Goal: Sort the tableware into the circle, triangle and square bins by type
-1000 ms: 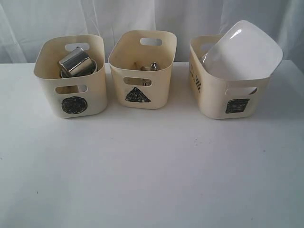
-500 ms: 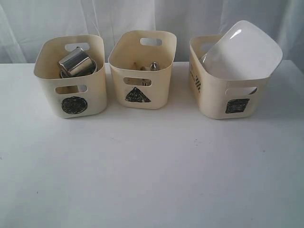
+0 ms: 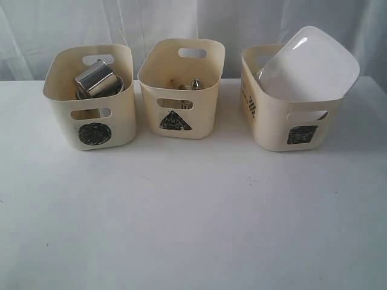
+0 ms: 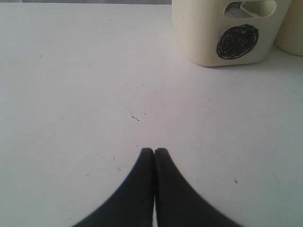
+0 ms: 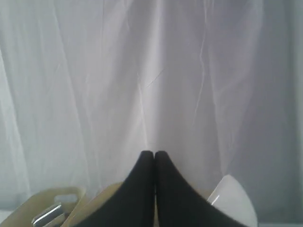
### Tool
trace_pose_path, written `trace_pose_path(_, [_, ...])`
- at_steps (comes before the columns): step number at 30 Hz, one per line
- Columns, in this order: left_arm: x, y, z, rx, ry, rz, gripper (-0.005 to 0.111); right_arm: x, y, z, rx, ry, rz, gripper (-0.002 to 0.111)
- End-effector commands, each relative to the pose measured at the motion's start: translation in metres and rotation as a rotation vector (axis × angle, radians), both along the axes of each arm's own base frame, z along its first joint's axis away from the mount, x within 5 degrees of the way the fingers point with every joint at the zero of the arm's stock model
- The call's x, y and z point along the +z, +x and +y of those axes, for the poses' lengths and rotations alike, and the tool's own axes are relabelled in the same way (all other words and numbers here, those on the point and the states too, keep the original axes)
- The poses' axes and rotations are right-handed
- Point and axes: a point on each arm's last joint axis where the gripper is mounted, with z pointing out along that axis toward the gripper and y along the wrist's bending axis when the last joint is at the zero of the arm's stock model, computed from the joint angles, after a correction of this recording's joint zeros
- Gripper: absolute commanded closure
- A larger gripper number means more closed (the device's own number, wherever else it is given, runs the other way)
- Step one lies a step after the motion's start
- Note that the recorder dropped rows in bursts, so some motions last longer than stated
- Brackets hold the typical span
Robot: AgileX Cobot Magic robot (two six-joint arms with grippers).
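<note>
Three cream bins line the far table (image 3: 193,211); the circle bin (image 3: 63,124) at ten o'clock holds a steel mug (image 3: 95,78); the triangle bin (image 3: 202,115) at twelve holds what look like cutlery tips (image 3: 195,83); the square bin (image 3: 272,127) at two props the white plate (image 3: 311,63) tilted, too wide to lie flat; I judge sorting done, so my left gripper (image 4: 154,151) and right gripper (image 5: 154,153) rest pinched together, empty.

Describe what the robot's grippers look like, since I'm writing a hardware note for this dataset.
Only the finger ends show, in the wrist views. The left gripper has two smooth matte black fingers, broad at the base, curving in to narrow rounded tips. The right gripper looks the same. No cables, markings or arm links are visible.
</note>
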Motion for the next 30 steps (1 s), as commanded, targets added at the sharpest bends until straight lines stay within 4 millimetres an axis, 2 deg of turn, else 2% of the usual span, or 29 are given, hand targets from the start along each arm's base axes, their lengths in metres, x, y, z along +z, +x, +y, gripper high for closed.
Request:
trace_pose_path(1, [-0.001,0.000,0.000,-0.006,-0.003,-0.002,0.107,-0.041,0.016,-0.013,-0.172,-0.035,-0.173,0.108])
trace_pose_path(4, [-0.001,0.000,0.000,-0.006,-0.003,-0.002,0.107,-0.102,0.015,-0.020,-0.256,-0.039,-0.158,0.108])
trace_pose_path(5, [-0.001,0.000,0.000,-0.006,-0.003,-0.002,0.107,-0.130,0.011,-0.021,-0.268,-0.028,-0.115,0.108])
trace_pose_path(6, [-0.001,0.000,0.000,-0.006,-0.003,-0.002,0.107,-0.144,0.008,-0.021,-0.271,-0.035,-0.099,0.108])
trace_pose_path(7, [-0.001,0.000,0.000,-0.006,-0.003,-0.002,0.107,-0.156,0.001,-0.021,-0.280,-0.050,-0.122,0.108])
trace_pose_path(9, [-0.001,0.000,0.000,-0.006,-0.003,-0.002,0.107,-0.170,-0.006,-0.018,-0.256,-0.070,0.004,0.108])
trace_pose_path(10, [-0.001,0.000,0.000,-0.006,-0.003,-0.002,0.107,-0.182,-0.008,-0.016,-0.243,-0.095,0.119,0.108])
trace_pose_path(11, [-0.001,0.000,0.000,-0.006,-0.003,-0.002,0.107,-0.190,-0.007,-0.016,-0.238,-0.064,0.205,0.108])
trace_pose_path(13, [-0.001,0.000,-0.001,-0.008,-0.003,0.002,0.107,-0.213,-0.010,-0.017,-0.248,0.126,0.458,0.108])
trace_pose_path(15, [-0.001,0.000,-0.001,-0.008,-0.003,0.002,0.107,-0.216,-0.011,-0.017,-0.252,0.065,0.496,0.108])
trace_pose_path(30, [-0.001,0.000,-0.001,-0.008,-0.003,0.002,0.107,-0.212,-0.010,-0.016,-0.240,0.098,0.455,0.108])
